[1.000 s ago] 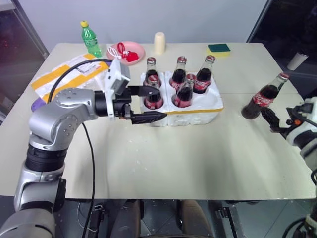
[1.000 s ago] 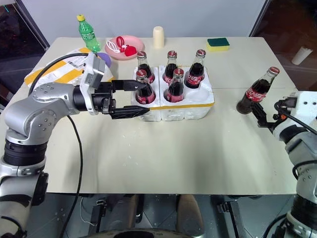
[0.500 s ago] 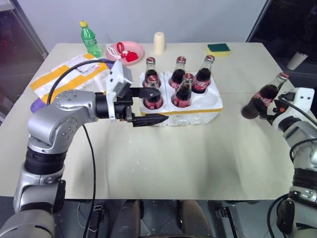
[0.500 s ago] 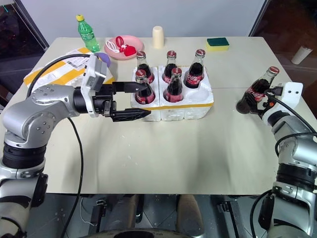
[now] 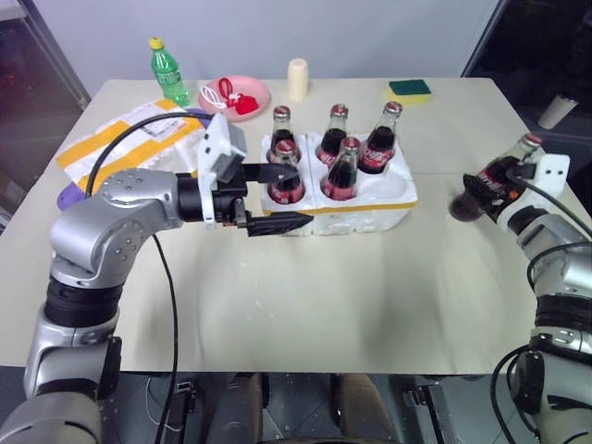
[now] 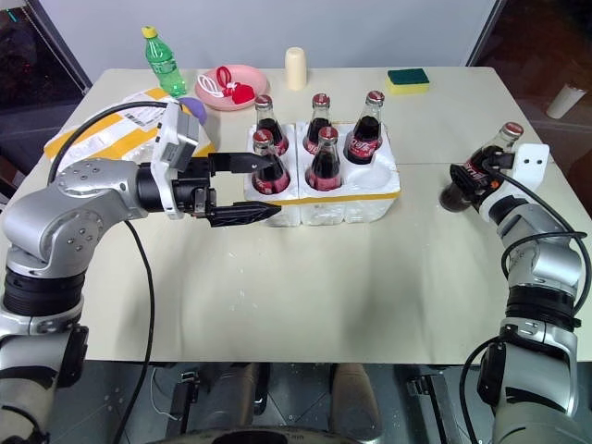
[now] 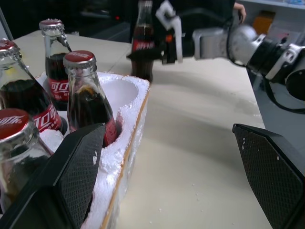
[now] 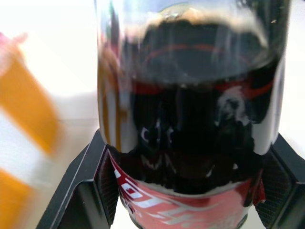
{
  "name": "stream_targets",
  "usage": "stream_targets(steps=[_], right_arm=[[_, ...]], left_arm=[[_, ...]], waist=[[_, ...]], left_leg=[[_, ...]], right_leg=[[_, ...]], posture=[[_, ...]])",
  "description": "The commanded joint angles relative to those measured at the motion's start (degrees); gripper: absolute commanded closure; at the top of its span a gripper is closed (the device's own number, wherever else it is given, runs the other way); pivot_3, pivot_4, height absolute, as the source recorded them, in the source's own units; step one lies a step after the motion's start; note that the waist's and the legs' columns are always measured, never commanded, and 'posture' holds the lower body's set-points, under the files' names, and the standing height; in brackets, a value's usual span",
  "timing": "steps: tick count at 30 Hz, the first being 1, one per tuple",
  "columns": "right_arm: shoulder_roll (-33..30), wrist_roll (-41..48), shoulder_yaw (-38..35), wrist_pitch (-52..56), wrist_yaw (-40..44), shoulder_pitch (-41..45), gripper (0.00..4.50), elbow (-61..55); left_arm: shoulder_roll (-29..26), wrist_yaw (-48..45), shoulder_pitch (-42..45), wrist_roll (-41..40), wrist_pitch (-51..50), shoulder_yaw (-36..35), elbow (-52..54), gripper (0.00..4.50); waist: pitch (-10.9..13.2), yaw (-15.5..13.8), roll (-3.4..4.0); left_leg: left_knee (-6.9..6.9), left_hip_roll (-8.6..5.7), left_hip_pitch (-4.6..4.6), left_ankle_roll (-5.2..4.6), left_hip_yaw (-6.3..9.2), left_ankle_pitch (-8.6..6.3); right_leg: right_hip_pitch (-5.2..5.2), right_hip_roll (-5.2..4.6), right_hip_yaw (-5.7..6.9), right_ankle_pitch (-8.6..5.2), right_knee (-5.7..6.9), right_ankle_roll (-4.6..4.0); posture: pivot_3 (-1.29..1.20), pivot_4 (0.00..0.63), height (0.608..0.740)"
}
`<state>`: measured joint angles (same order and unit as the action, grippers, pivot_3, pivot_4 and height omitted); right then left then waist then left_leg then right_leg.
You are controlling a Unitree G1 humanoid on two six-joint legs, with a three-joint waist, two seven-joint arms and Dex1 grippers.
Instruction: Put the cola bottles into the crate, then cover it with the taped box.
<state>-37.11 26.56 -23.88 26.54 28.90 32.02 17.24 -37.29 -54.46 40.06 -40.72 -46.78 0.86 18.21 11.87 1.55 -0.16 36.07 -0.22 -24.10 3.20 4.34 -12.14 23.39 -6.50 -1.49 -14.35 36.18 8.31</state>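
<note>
1. Over at the table's right edge, the right gripper (image 6: 470, 178) has its two black fingers clamped on the sixth cola bottle (image 6: 477, 169), one on each side of the red label. In the right wrist view the finger pads (image 8: 102, 186) press right against the glass.
2. That bottle leans, cap tipped away toward the table's right edge, base toward the crate. Can't tell if the base touches the table (image 5: 370, 287) or is just off it.
3. Left gripper (image 5: 277, 197) is level, pointing right, jaws spread wide with nothing between them. It sits right at the crate's left end: the upper finger reaches over the near-left bottle, the lower one lies along the front wall.
4. Crate (image 5: 370, 211) is mid-table, white foam with a yellow band along its top rim. Five cola bottles (image 5: 342, 171) stand upright in it, three in the back row and two in front. The front-right socket (image 7: 114, 95) is open.
5. Taped box (image 5: 129, 139) lies flat at the far left of the table, yellow bands and white label facing up, well apart from the crate.
6. Along the far edge: green plastic bottle (image 5: 168, 72), pink plate (image 5: 237, 96) with red bits on it, a cream cup (image 5: 297, 80) and a green-yellow sponge (image 5: 409, 89).
</note>
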Motion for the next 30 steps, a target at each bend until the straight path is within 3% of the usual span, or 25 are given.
stream_targets(steps=[1,5,14,22,26,28,30], right_arm=[[-2.9,10.6,-3.7,6.7,2.0,5.6,1.66,-15.1],[-2.9,15.0,0.1,14.6,2.3,7.2,1.66,-22.6],[0.6,12.9,8.8,14.4,4.2,7.1,1.66,-24.9],[-0.6,-1.1,21.5,8.0,7.0,7.8,1.66,-19.6],[1.5,-3.6,24.2,7.6,7.7,9.5,1.66,-15.2],[2.3,-4.8,25.0,8.8,7.4,10.0,0.63,-12.7],[3.0,-5.5,25.0,9.6,7.2,10.4,0.07,-11.2]], left_arm=[[-0.9,0.5,-0.4,-1.1,0.2,-2.3,1.8,0.00],[-1.1,0.6,-1.0,-0.7,0.7,-2.3,1.6,0.00],[-0.8,0.6,-0.6,0.1,1.8,-1.9,0.5,0.00],[-1.3,1.2,-1.1,0.1,2.1,-2.3,1.3,0.00],[-1.7,1.5,-1.4,0.4,2.2,-2.3,1.8,0.00],[-2.1,1.6,-1.9,0.6,2.4,-2.3,2.2,0.00],[-2.4,1.7,-2.1,0.8,2.4,-2.4,2.2,0.00]], waist=[[0.0,0.3,0.01],[0.0,0.8,-0.02],[0.0,0.6,-0.08],[0.0,0.7,-0.08],[0.0,0.8,-0.08],[0.0,1.0,-0.09],[0.0,0.9,-0.10]], left_leg=[[-0.05,0.00,0.01,0.00,0.03,0.00],[-0.10,0.00,0.00,0.00,0.06,0.00],[0.05,0.00,-0.14,-0.01,0.07,0.00],[0.01,0.00,-0.19,-0.01,0.08,0.00],[0.01,0.00,-0.19,0.00,0.08,0.00],[0.02,0.00,-0.19,0.00,0.08,0.00],[0.03,0.00,-0.15,0.00,0.08,0.00]], right_leg=[[0.02,0.01,0.02,0.00,0.04,0.00],[0.02,0.01,0.03,-0.01,0.02,-0.01],[0.03,0.00,0.05,0.00,-0.03,0.00],[0.11,0.00,0.07,0.00,-0.02,0.00],[0.11,0.00,0.06,0.00,-0.02,0.00],[0.11,0.01,0.06,0.00,-0.02,0.00],[0.08,0.01,0.06,0.00,-0.01,0.00]], posture=[[0.00,0.150,0.739],[0.00,0.150,0.739],[0.00,0.150,0.739],[0.00,0.150,0.739],[0.00,0.150,0.739],[0.00,0.150,0.739],[0.00,0.150,0.739]])
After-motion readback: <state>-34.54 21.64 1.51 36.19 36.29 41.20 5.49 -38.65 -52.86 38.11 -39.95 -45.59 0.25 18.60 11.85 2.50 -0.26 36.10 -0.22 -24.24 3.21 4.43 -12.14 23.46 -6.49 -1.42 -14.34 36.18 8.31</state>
